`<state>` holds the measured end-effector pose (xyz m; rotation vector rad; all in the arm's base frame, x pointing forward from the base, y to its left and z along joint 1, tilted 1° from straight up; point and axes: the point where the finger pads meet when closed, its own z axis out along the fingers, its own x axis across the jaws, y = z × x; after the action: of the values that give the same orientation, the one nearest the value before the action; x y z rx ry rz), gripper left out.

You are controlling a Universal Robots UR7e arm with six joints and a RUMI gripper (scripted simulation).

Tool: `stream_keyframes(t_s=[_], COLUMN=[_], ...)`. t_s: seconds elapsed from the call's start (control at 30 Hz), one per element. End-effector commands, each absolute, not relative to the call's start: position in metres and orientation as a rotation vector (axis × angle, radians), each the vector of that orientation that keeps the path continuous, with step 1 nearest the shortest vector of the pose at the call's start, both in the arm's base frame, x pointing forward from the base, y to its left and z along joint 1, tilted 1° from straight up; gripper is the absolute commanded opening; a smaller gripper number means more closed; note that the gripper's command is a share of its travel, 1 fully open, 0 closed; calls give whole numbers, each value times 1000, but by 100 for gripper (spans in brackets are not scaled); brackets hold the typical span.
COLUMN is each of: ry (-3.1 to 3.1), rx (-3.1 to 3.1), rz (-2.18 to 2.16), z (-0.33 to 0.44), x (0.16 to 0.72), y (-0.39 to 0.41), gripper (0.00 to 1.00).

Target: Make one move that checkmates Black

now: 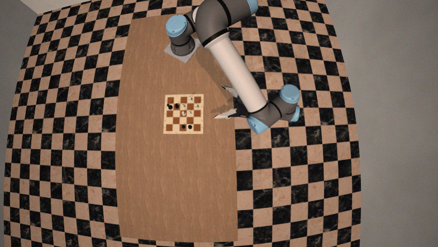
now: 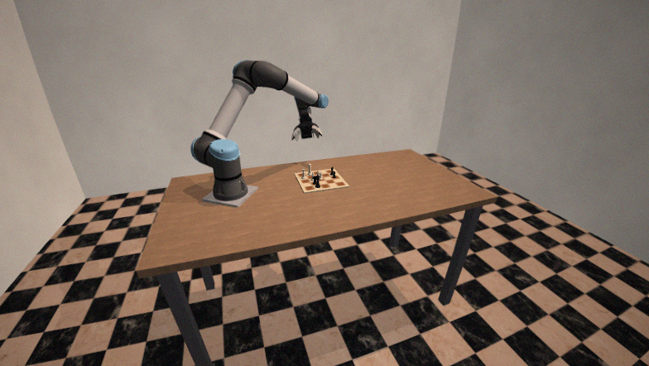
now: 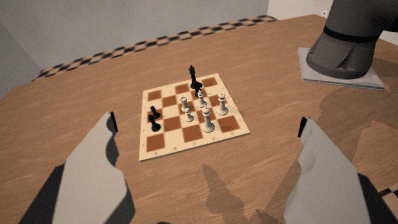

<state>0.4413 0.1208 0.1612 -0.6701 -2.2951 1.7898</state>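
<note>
A small chessboard [image 1: 181, 114] lies on the wooden table; it also shows in the side view [image 2: 321, 180] and in the wrist view [image 3: 191, 115]. Several white pieces [image 3: 202, 111] stand near the board's middle and right. A tall black piece [image 3: 193, 77] stands at the far edge with another black piece beside it. Two small black pieces [image 3: 154, 119] stand at the left edge. My gripper [image 2: 306, 132] hangs high above the table, off the board's side, near the table's edge [image 1: 227, 102]. Its two fingers are wide open and empty [image 3: 210, 170].
The arm's base [image 2: 226, 181] stands on a grey plate at the table's end; it shows at the upper right of the wrist view [image 3: 345, 52]. The arm's forearm [image 1: 236, 70] stretches over the table's edge beside the board.
</note>
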Motion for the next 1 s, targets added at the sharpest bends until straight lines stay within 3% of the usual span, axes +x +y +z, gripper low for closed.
stream_keyframes(t_s=[0.0, 0.6, 0.97], ry=[-2303, -2019, -1715], rx=[-906, -2012, -2486], rz=[1673, 966, 507], z=[168, 168, 163], x=[425, 360, 350], y=[96, 27, 9], gripper=[100, 100, 100])
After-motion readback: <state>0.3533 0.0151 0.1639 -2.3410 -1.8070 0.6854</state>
